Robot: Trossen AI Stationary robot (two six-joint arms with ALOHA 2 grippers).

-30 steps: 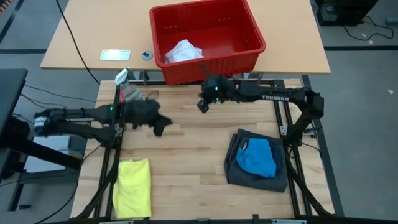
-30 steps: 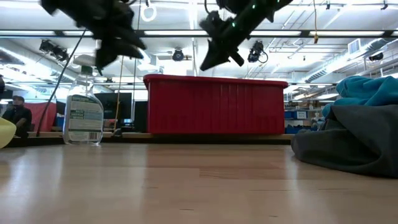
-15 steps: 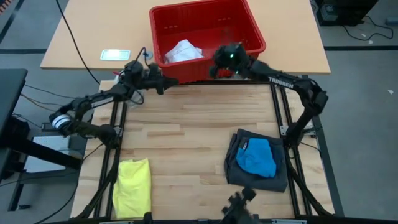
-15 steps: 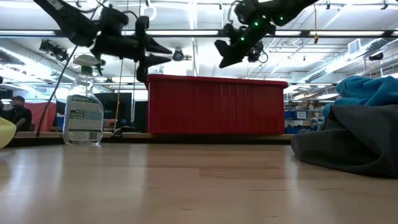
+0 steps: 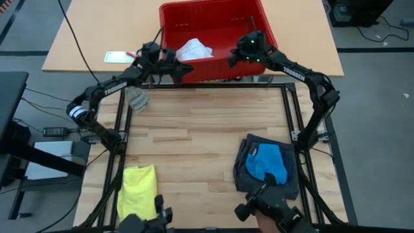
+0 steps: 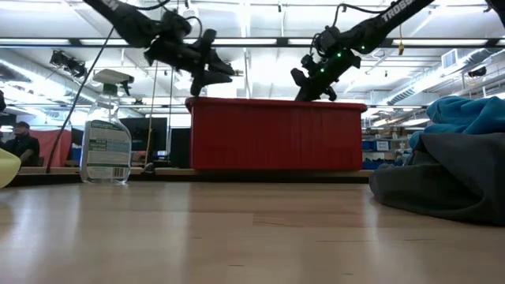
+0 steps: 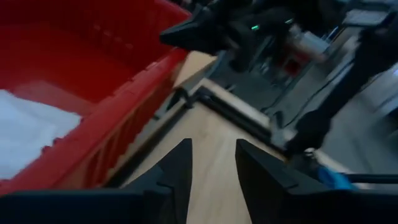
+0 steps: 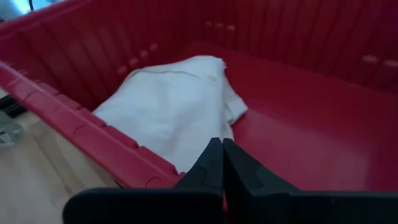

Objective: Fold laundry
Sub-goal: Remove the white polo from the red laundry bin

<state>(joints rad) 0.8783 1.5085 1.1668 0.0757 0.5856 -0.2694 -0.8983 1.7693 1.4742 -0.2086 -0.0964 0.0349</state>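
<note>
Pincers over the red basket: the right pincer, clenched and empty, and the left pincer, slightly parted and empty, flanked the white cloth below, apparently next for folding.

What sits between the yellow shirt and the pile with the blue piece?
Only bare wooden table separates the yellow shirt and the blue piece, as the high view shows.

Readable: "TROSSEN" in white on the right arm, seen from above; part of the same word on that arm in the low view. Label on the spray bottle too small to read.
</note>
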